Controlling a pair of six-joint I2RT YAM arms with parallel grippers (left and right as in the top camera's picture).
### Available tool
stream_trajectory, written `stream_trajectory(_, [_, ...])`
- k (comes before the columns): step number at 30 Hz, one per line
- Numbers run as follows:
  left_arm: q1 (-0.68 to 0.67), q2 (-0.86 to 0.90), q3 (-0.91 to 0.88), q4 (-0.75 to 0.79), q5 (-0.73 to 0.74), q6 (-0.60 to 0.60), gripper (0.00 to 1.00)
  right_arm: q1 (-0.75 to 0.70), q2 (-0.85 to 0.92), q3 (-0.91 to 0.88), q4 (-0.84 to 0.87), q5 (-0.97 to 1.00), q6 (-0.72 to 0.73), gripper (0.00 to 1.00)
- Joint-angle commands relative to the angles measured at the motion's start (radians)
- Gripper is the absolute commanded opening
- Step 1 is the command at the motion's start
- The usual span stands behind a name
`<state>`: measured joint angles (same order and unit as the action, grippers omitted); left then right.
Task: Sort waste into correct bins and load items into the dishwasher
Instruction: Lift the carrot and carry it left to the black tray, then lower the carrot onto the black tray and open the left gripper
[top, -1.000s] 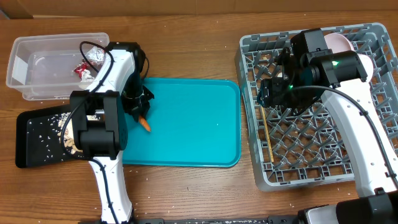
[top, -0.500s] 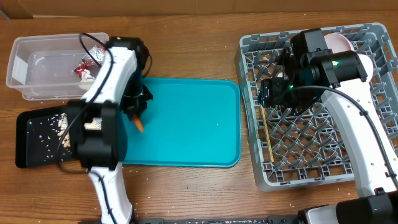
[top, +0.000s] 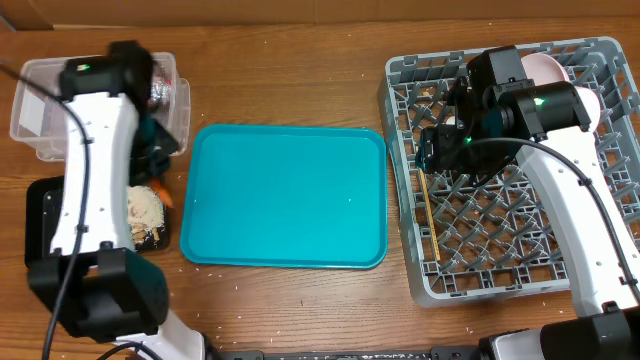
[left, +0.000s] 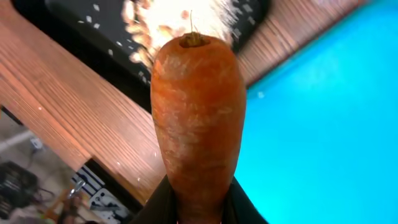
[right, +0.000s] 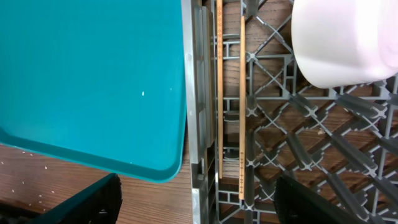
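Observation:
My left gripper (top: 157, 178) is shut on the small orange carrot (left: 198, 118), which also shows in the overhead view (top: 162, 193), and holds it over the right end of the black tray (top: 40, 215), above the beige scraps with rice (top: 143, 212). The clear tub (top: 40, 108) behind it holds foil (top: 160, 93); the red wrapper is hidden by the arm. My right gripper (top: 432, 152) is open and empty over the grey dish rack (top: 415, 265), above the chopsticks (right: 229, 93) lying along the rack's left side. A white bowl (right: 345, 37) sits in the rack.
The teal tray (top: 285, 195) lies between the bins and the rack. White dishes (top: 560, 75) stand at the rack's far right corner. Scattered rice grains dot the black tray in the left wrist view (left: 93, 22).
My left gripper has lifted the carrot off the teal tray's left edge and carried it left, over the black tray. The right arm has not moved.

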<state>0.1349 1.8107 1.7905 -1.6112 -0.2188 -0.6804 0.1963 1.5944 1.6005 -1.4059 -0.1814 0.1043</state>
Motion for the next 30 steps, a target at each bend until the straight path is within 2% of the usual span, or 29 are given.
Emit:
stream_trajectory(1, [0.129,-0.021,-0.014,0.051,-0.004,-0.024,0.04,-0.001,-0.008,0.018,0.005,0.006,0.0,0.81])
stream_trajectory(8, [0.298,-0.02,-0.197,0.239,0.052,-0.03,0.04,-0.001,-0.008,0.018,0.004,0.006,0.0,0.81])
stream_trajectory(15, [0.459,-0.015,-0.474,0.554,0.144,-0.03,0.04,-0.001,-0.008,0.018,0.005,0.005,0.0,0.8])
stream_trajectory(20, [0.487,-0.015,-0.551,0.694,0.142,-0.03,0.04,-0.001,-0.008,0.018,0.005,0.005,0.0,0.8])
stream_trajectory(25, [0.484,-0.015,-0.584,0.771,0.144,-0.03,0.05,-0.001,-0.008,0.018,0.005,0.005,0.001,0.8])
stream_trajectory(30, [0.484,-0.015,-0.584,0.767,0.143,-0.03,0.13,-0.001,-0.008,0.018,0.005,0.005,0.0,0.8])
